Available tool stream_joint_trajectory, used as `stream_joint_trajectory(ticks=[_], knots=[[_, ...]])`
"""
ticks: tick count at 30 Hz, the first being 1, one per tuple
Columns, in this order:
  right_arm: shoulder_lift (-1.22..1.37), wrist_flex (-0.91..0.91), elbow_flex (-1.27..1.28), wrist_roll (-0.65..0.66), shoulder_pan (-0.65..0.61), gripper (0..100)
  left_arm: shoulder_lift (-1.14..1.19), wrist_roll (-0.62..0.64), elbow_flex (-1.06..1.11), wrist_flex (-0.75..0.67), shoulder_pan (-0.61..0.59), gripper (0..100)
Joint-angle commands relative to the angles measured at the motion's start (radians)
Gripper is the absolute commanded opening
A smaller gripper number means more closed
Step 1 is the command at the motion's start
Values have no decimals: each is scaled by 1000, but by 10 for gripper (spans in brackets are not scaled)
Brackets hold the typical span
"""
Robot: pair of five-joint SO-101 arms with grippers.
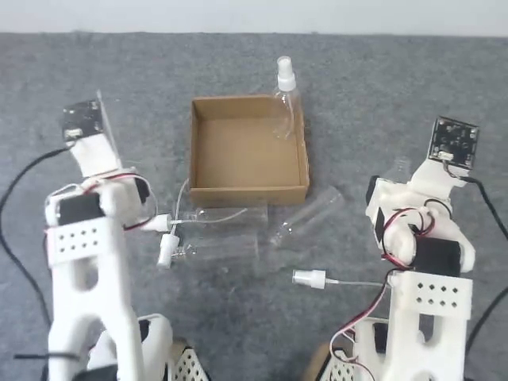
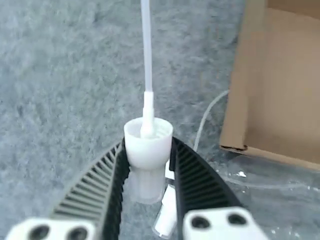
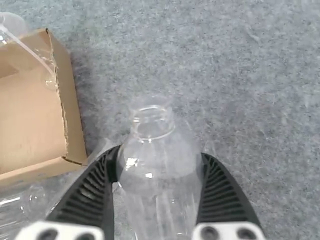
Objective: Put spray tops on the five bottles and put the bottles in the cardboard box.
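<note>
My left gripper (image 2: 147, 147) is shut on a white spray top (image 2: 146, 165), whose thin tube (image 2: 146, 50) points away from the wrist. In the high view that gripper (image 1: 155, 223) sits left of the cardboard box (image 1: 205, 193). My right gripper (image 3: 160, 155) is shut on a clear open-necked bottle (image 3: 150, 150), held right of the box near the right arm (image 1: 399, 173). A capped bottle (image 1: 286, 99) stands at the box's far right corner. Three clear bottles (image 1: 226, 244) (image 1: 305, 214) lie in front of the box.
A loose spray top (image 1: 166, 250) lies just below my left gripper. Another (image 1: 309, 278) lies with its tube toward the right arm's base. The grey carpet behind and beside the box is bare. Cables trail from both arms.
</note>
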Motion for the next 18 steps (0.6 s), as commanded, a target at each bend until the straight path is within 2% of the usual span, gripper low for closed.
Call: stream_joint_trajectory(ticks=[1, 10, 14, 18], knots=[[-19, -22, -3, -8, -8, 44, 74, 94, -93, -41, -41, 12], [-19, -22, -2, -11, -8, 44, 287, 193, -183, -66, -89, 17], [-19, -22, -2, -11, -8, 44, 408, 353, -237, -57, -84, 72], [-19, -22, -2, -9, -8, 44, 519, 476, -357, 52, -89, 81]])
